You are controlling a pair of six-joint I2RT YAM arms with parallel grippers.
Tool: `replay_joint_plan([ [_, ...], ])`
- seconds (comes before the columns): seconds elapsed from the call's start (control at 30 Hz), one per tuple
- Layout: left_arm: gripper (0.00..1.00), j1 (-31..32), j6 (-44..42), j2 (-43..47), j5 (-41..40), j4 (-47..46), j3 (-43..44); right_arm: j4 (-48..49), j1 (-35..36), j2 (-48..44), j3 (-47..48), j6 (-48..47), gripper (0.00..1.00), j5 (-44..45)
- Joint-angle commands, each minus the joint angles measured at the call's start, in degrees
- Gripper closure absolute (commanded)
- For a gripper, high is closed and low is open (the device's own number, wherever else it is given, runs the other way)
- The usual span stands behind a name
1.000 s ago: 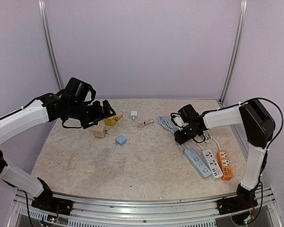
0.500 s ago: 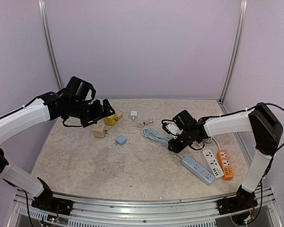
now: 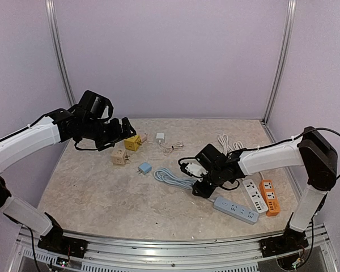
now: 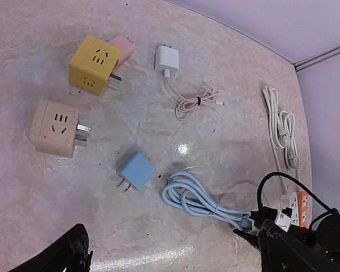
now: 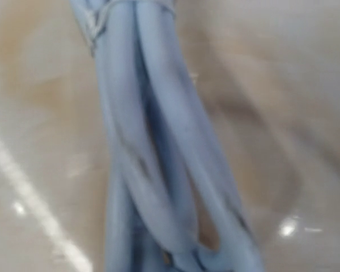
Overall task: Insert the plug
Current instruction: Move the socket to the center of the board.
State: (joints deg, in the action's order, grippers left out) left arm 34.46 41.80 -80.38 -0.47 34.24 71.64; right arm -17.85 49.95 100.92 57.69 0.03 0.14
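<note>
Top external view: the blue cable (image 3: 169, 178) lies coiled near the table's (image 3: 102, 195) middle and runs right to the blue power strip (image 3: 236, 208), which lies slanted near the front. The right gripper (image 3: 202, 187) is down on that cable between coil and strip. Its blurred wrist view is filled with the cable's strands (image 5: 153, 141), and it looks clamped on them, though its fingers are hidden. Just right of the strip lie a white power strip (image 3: 253, 196) and an orange one (image 3: 268, 197). The left gripper (image 3: 126, 129) hovers spread wide and empty over a yellow cube adapter (image 4: 93, 65), a beige cube adapter (image 4: 54, 127) and a blue charger (image 4: 136, 170).
</note>
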Motion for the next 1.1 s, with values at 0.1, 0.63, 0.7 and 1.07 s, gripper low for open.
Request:
replay_joint_plan([
  [0.1,0.01,-0.12,0.62,1.36,0.12,0.38,-0.24,-3.57,6.1,2.03,1.17,-4.4,0.82,-1.24],
  [0.63,0.01,-1.04,1.52,2.77,-1.23,-1.25,-4.43,-6.44,11.95,14.59,17.88,-16.11,0.87,-6.82],
  [0.7,0.01,-1.97,2.04,3.88,-1.29,-1.37,-5.5,-6.76,12.2,17.01,21.27,-16.97,0.87,-7.13],
  [1.07,0.01,-4.57,1.26,7.11,-2.43,-2.06,-9.93,-7.85,13.92,14.63,24.44,-16.17,0.27,-5.47],
])
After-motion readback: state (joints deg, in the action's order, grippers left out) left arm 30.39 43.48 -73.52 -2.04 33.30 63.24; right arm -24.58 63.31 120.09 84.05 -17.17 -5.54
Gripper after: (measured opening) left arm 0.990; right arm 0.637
